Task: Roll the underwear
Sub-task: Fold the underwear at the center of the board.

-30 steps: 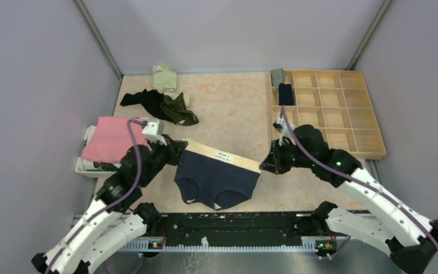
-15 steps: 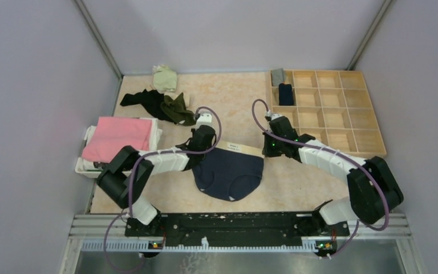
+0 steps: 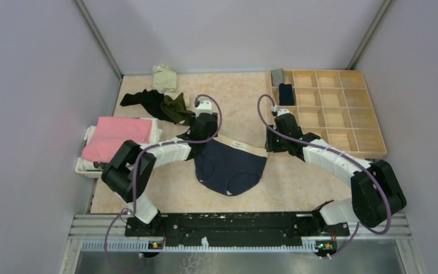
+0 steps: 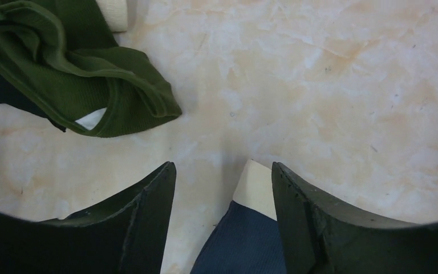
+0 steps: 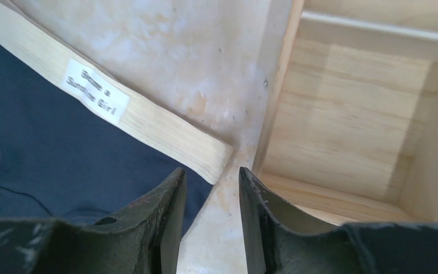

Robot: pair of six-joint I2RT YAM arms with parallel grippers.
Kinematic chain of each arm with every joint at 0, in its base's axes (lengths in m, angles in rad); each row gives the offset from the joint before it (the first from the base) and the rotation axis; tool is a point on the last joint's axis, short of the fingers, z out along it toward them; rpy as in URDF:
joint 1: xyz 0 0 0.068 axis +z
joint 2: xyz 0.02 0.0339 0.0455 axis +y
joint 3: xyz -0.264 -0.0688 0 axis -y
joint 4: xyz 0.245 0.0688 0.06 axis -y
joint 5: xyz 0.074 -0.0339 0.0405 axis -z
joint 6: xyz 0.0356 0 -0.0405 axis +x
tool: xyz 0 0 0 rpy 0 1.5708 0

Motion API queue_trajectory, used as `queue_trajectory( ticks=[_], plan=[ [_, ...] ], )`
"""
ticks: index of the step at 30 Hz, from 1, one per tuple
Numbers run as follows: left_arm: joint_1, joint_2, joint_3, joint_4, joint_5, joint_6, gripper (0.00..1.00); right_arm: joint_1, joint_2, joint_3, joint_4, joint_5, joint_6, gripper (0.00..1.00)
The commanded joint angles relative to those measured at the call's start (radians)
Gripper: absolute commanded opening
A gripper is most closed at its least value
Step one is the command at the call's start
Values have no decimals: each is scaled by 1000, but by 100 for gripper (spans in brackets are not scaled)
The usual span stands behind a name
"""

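Now the navy briefs [image 3: 231, 168] lie spread on the table [image 3: 228, 103] between the two arms, beige waistband [image 5: 148, 123] toward the far side. The left gripper [image 4: 222, 166] has its fingers open, with one waistband corner showing between them. The right gripper [image 5: 211, 169] is also parted and grips nothing, the other waistband end just ahead of it. The roll looks not yet begun. Risks: the right fingers sit just beside the wooden tray [image 5: 279, 91] and could knock it, and the left fingers could snag the nearby olive green underwear [image 4: 91, 85].
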Motion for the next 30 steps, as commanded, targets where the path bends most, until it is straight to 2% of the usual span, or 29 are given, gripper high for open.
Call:
queue_trajectory(
  ticks=[1, 4, 7, 12, 19, 30],
  plan=[
    [106, -171, -38, -111, 160, -141, 68, -13, -110, 78, -1, -25, 2, 40],
    [158, -250, -144, -109, 328, -202, 67, -11, -63, 151, -13, -143, 76, 41],
    [170, -295, -225, -118, 377, -232, 66, 33, 43, 239, -24, -198, 138, 41],
    [218, -298, -277, -156, 446, -269, 65, 123, 206, 375, -35, -186, 197, 41],
    [254, -279, -329, -146, 526, -301, 62, 188, 369, 536, -95, -168, 223, 41],
    [258, -265, -366, -105, 607, -310, 44, 238, 559, 758, -173, -123, 244, 39]
  ],
)
